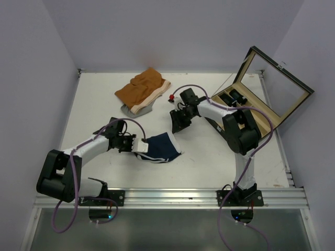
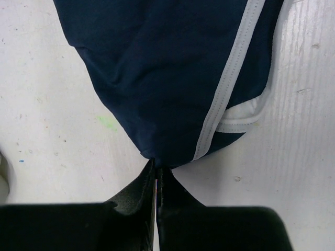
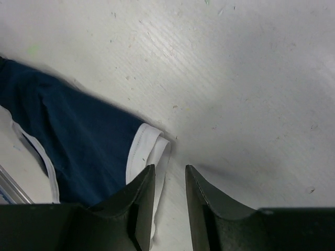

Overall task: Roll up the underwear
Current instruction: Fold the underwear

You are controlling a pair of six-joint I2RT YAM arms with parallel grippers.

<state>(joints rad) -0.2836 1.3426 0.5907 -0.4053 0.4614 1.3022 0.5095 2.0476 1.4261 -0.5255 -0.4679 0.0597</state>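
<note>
The navy-blue underwear (image 1: 161, 146) with white trim lies bunched on the table in front of the arms. My left gripper (image 1: 137, 143) is shut on its left corner; in the left wrist view the jaws (image 2: 157, 166) pinch the fabric tip and the underwear (image 2: 167, 68) spreads away from them. My right gripper (image 1: 175, 126) hovers at the underwear's far right corner. In the right wrist view it (image 3: 170, 172) is open with a narrow gap and empty. Its left finger sits over the white trim of the underwear (image 3: 78, 141), its right finger over bare table.
Orange-brown shorts (image 1: 142, 89) lie on a grey garment (image 1: 132, 110) at the back middle. The small red object (image 1: 171, 98) near them is part of my right gripper. A wooden box (image 1: 251, 102) with its lid raised stands at the back right, behind my right arm.
</note>
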